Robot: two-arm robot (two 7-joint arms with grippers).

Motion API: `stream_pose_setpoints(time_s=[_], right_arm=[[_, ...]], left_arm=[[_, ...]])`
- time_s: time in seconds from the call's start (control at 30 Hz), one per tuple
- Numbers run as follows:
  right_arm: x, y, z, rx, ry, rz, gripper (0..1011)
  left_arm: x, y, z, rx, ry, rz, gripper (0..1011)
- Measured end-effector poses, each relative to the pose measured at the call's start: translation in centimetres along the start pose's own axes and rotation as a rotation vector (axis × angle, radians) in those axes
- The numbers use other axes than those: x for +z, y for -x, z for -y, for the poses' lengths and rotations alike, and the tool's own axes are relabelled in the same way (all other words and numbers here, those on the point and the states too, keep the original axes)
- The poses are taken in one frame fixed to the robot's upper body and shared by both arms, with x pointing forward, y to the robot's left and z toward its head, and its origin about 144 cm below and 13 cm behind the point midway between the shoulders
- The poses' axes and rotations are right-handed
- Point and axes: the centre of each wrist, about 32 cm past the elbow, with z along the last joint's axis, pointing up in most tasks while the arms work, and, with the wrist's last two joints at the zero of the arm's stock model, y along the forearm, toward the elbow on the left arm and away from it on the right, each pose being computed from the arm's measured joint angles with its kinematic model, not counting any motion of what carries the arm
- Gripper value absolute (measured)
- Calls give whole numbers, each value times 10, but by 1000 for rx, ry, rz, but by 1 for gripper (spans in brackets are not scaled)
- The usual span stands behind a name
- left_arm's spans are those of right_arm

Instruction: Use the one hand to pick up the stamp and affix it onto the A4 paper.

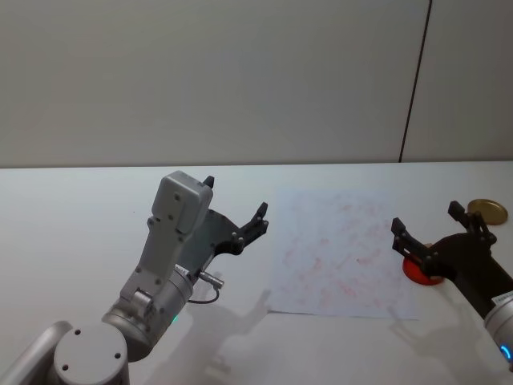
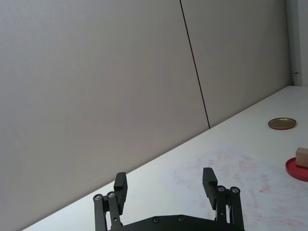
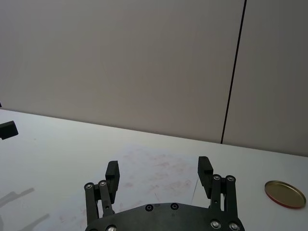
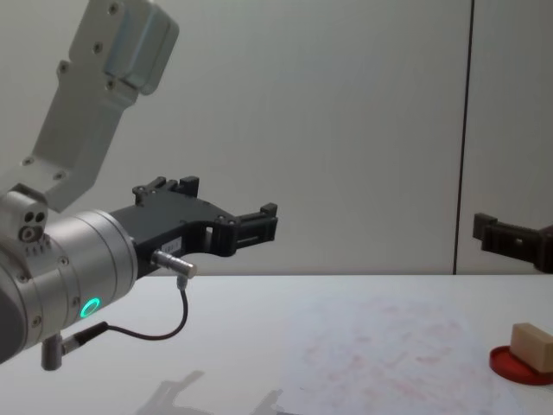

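No readable text, labels, brands or numbers anywhere; paper smudges illegible.

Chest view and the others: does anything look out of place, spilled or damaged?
Nothing serious. The A4 paper lies flat, covered in faint reddish smudges. The stamp sits on the red ink pad by the paper's right edge, the gold lid farther back. The left gripper and right gripper hover open.

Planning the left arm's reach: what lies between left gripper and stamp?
The A4 paper lies flat between left gripper and stamp, seen in the chest view.
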Motion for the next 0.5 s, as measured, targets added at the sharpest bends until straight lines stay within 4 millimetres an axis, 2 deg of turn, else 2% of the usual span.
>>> stream_pose_setpoints(time_s=[0.5], right_arm=[[0, 0, 0, 0, 0, 1, 1001]], left_arm=[[0, 0, 0, 0, 0, 0, 993]])
